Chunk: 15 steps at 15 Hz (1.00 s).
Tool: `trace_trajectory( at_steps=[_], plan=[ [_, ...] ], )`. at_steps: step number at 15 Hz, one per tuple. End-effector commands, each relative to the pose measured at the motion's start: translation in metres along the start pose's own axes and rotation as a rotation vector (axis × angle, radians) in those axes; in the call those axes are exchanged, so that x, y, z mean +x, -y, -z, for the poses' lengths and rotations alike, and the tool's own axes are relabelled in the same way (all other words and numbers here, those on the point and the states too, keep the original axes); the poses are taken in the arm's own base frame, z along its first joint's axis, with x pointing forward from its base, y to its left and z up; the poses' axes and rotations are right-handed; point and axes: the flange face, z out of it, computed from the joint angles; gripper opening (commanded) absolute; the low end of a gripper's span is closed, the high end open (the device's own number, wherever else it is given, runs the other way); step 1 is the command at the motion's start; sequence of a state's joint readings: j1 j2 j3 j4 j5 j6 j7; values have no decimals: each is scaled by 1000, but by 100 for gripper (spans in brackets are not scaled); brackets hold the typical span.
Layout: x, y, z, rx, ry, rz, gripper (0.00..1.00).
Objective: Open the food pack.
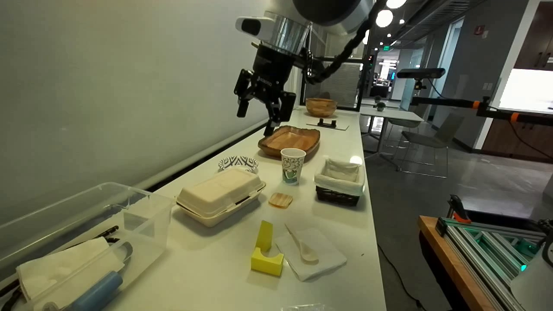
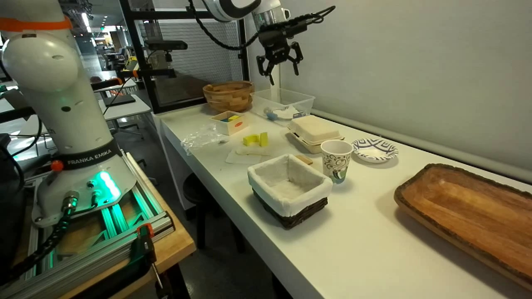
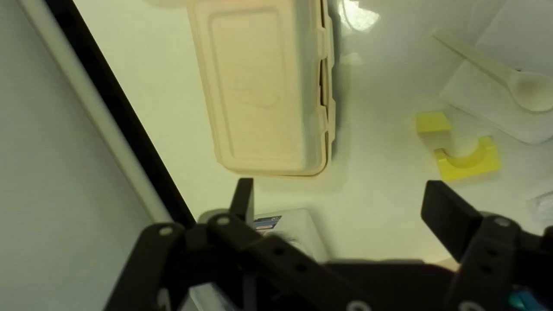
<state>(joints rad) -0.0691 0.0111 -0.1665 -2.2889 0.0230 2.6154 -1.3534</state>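
The food pack is a cream foam clamshell box [image 1: 220,190] on the white table, and it also shows in an exterior view [image 2: 315,128]. Its lid is down, with a thin gap along the tabbed long edge. In the wrist view the food pack [image 3: 259,86] lies just beyond the fingertips, its far end cut off by the frame. My gripper [image 3: 339,183] is open and empty, fingers wide apart. In both exterior views the gripper [image 1: 255,122] [image 2: 284,77] hangs high above the table, apart from the food pack.
A clear plastic bin [image 1: 151,207] stands beside the food pack along the wall. A paper cup [image 1: 292,166], patterned paper plate [image 2: 375,151] and lined basket [image 2: 291,187] are near it. A yellow block [image 1: 267,261], a spoon [image 1: 307,254] on a napkin and a wooden tray [image 1: 293,138] also lie there.
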Motion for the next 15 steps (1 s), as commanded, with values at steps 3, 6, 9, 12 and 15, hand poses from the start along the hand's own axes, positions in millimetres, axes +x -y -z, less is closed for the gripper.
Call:
trace_trajectory(
  at_steps=[3, 6, 9, 12, 15],
  plan=[
    [-18, 7, -73, -72, 32, -17, 100],
    [-18, 10, -104, -109, 29, -37, 100],
    [-16, 12, -128, -175, 24, -26, 100],
    [-14, 15, -148, -215, 19, -27, 100],
    [-19, 17, -164, -232, 32, -19, 100]
  ],
)
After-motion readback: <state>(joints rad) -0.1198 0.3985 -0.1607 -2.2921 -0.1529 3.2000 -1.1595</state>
